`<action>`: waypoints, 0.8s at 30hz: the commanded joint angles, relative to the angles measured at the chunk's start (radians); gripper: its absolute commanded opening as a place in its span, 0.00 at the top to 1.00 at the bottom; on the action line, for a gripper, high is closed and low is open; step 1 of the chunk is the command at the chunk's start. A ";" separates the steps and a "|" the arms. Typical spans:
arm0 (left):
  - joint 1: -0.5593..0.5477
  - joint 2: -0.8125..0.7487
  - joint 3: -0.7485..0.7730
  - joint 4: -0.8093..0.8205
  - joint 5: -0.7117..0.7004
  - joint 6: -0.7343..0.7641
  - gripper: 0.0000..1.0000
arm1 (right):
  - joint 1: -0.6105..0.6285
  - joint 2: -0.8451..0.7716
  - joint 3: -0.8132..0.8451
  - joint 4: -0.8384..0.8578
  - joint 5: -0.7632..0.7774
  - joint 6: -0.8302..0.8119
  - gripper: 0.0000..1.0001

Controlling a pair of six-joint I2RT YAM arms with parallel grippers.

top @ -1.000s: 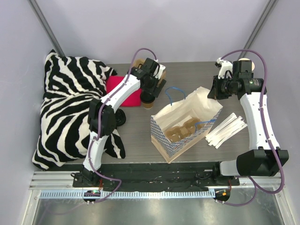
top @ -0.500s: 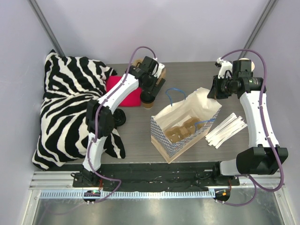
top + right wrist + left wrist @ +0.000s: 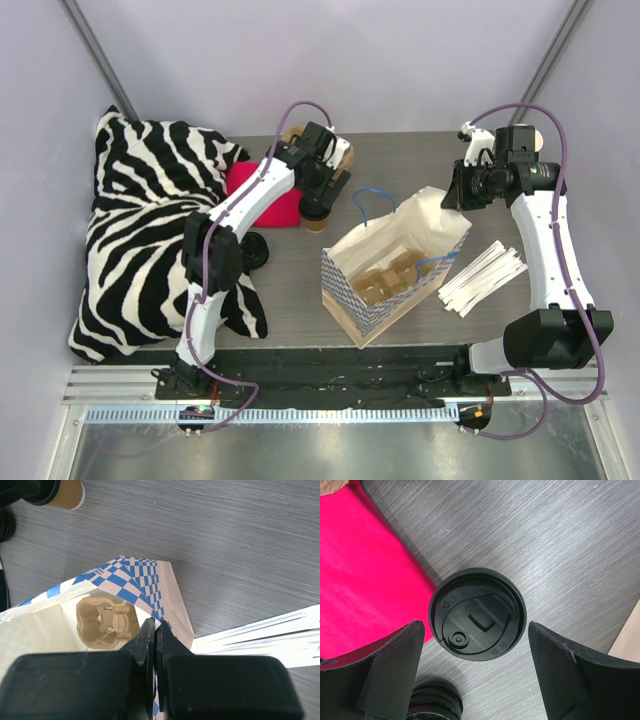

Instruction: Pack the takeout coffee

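**Coffee cup sits between open left fingers**

The left gripper [image 3: 475, 647] hangs wide open over the coffee cup [image 3: 476, 614], one finger on each side, neither touching it. The cup stands upright on the table [image 3: 560, 545], just beside a red cloth [image 3: 360, 570]. The right gripper [image 3: 154, 630] is pinched tight on the paper bag [image 3: 135, 577] at its top edge.

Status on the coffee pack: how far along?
Done: the bag stands open with a carrier inside. In hand: the left tool is open over the coffee, which stands outside the bag, not yet gripped. The right tool is shut at the bag's rim. Left: grip the coffee, lift it, set it in the bag.
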 commanded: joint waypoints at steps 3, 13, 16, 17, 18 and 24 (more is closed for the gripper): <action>0.012 -0.021 0.001 -0.001 0.007 0.021 0.11 | -0.005 0.011 0.032 -0.012 -0.004 -0.008 0.99; 0.014 -0.001 0.003 -0.010 0.015 0.030 0.13 | -0.005 0.011 0.029 -0.012 -0.004 -0.009 0.99; 0.014 0.000 0.000 -0.008 0.015 0.027 0.13 | -0.005 0.011 0.029 -0.012 -0.006 -0.009 0.99; 0.014 0.000 -0.002 -0.008 0.042 0.027 0.13 | -0.005 0.011 0.029 -0.012 -0.004 -0.009 0.99; 0.014 0.003 0.000 -0.007 0.044 0.027 0.13 | -0.005 0.013 0.029 -0.012 -0.006 -0.009 0.99; 0.014 0.016 0.000 -0.010 0.039 0.027 0.13 | -0.006 0.014 0.032 -0.012 -0.006 -0.008 0.99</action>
